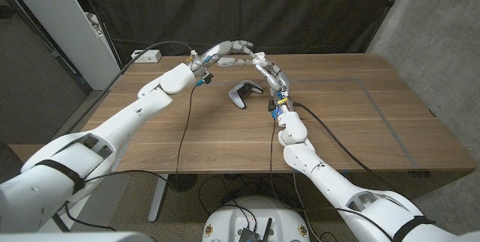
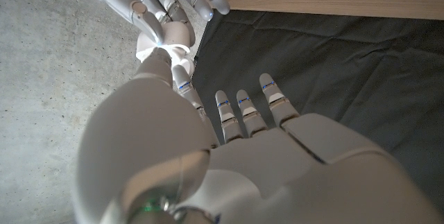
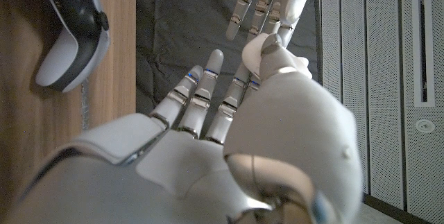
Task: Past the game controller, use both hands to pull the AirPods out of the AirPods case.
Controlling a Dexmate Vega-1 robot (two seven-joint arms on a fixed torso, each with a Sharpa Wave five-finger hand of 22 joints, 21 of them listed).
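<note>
Meeting above the far edge of the table (image 1: 337, 122), the two hands come together at about 12 o'clock from the game controller (image 1: 245, 94). The left hand (image 1: 225, 51) reaches in from 10 o'clock, the right hand (image 1: 268, 70) from 5 o'clock, and their fingertips touch over the table's far rim, in front of a dark curtain (image 1: 300, 10).

From the left wrist, a small white object, the case (image 2: 164, 46), sits pinched between the thumbs and fingers of both hands; the left hand (image 2: 229, 127) holds it with its thumb side while its other fingers (image 2: 272, 99) stretch out straight, and the right hand (image 2: 156, 2) closes on it from the opposite side. Whether the case lid is open, I cannot tell, and no earbud can be made out.

From the right wrist, the right hand (image 3: 229, 113) has its thumb (image 3: 274, 54) pressed up against the left hand's fingers (image 3: 263, 2), the case partly visible between them.

The game controller lies on the table at 6 o'clock from the joined hands, well apart from them, white with a dark middle. A black cable (image 1: 184, 129) runs across the wood beside the left arm.
</note>
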